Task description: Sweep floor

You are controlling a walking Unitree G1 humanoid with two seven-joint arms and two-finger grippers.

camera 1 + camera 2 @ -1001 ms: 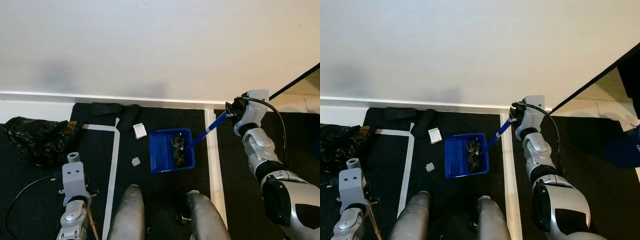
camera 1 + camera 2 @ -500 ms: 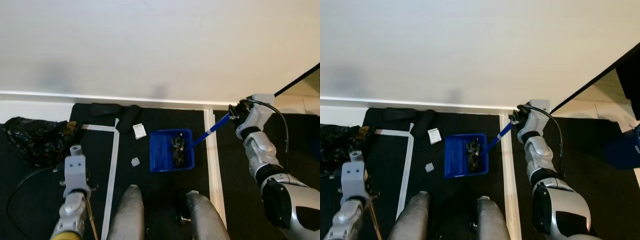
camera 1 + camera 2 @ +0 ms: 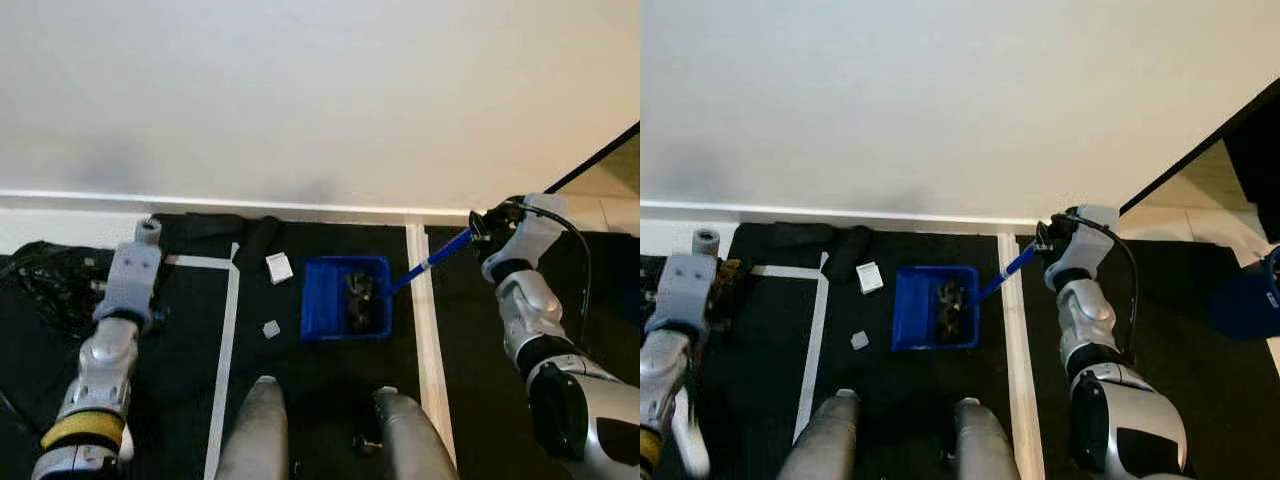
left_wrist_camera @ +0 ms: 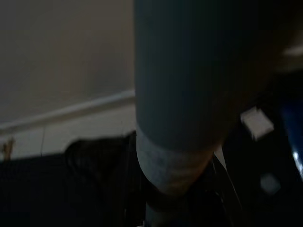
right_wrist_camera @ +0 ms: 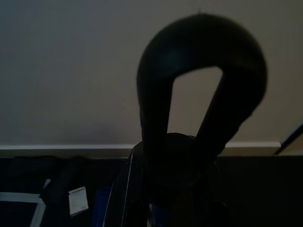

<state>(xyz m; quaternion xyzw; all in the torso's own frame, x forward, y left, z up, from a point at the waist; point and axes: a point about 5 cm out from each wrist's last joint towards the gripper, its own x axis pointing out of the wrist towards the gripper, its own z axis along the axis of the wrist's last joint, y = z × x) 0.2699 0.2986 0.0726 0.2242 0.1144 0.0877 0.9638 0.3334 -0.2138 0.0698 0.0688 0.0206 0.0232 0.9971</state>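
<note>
A blue dustpan (image 3: 345, 300) sits on the black floor mat with dark debris (image 3: 360, 295) inside it. Its long blue handle (image 3: 435, 258) slants up to the right into my right gripper (image 3: 478, 228), which is shut on it; the handle's black hanging loop (image 5: 201, 75) looms in the right wrist view. My left gripper (image 3: 140, 250) is raised at the left, near a black plastic bag (image 3: 45, 285). A thick grey broom handle (image 4: 180, 94) runs close along the left wrist view, held in that gripper. Two small white scraps (image 3: 279, 267) (image 3: 270, 327) lie left of the dustpan.
A white wall and baseboard (image 3: 300, 208) run just behind the mat. Dark cloth pieces (image 3: 250, 235) lie by the baseboard. White tape lines (image 3: 225, 350) (image 3: 420, 310) cross the mat. My two legs (image 3: 260, 430) stand at the near edge. A dark panel edge (image 3: 600, 160) is at right.
My left arm has lifted and swung forward to the left, up beside the black bag. The right gripper with the handle has drifted slightly right. The dustpan stays put.
</note>
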